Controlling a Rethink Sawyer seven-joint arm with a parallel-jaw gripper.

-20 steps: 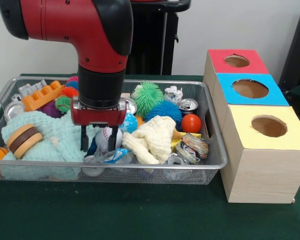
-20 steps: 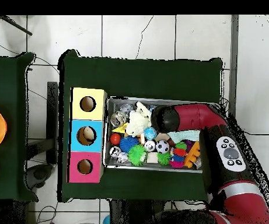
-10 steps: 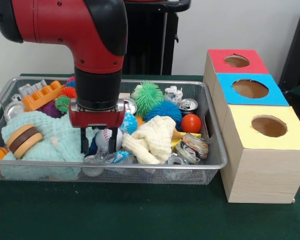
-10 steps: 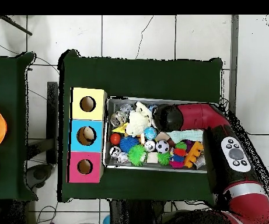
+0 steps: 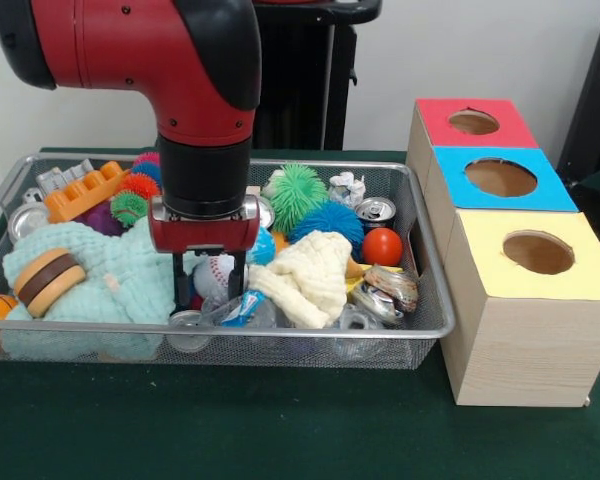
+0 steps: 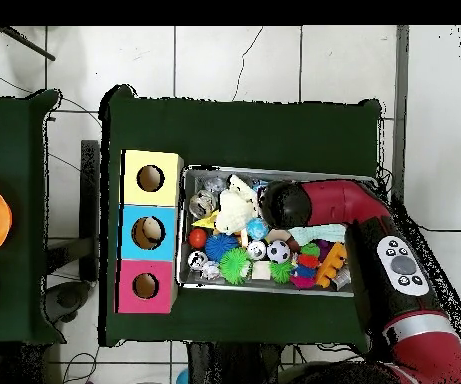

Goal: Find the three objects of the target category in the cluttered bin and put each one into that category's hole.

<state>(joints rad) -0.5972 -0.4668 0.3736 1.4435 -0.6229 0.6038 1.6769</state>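
Note:
My gripper (image 5: pixel 209 288) hangs inside the wire bin (image 5: pixel 310 331), low among the clutter. It is open, and its two black fingers (image 5: pixel 181 285) stand on either side of a white baseball (image 5: pixel 213 273) without closing on it. Just right of it lies a cream cloth (image 5: pixel 308 278). A mint cloth (image 5: pixel 105 290) lies to its left. Three boxes with round holes stand right of the bin: red (image 5: pixel 473 122), blue (image 5: pixel 500 177) and yellow (image 5: pixel 537 252). From overhead, the red arm (image 6: pixel 319 203) hides the gripper.
The bin also holds a green spiky ball (image 5: pixel 298 193), a blue spiky ball (image 5: pixel 328 220), a red ball (image 5: pixel 382 247), a can (image 5: pixel 376 210), a burger toy (image 5: pixel 47 280) and an orange block (image 5: pixel 85 190). A soccer ball (image 6: pixel 279 251) shows from overhead.
The gripper has shifted slightly to the right in the front view, and its fingers now straddle the baseball. It stays open.

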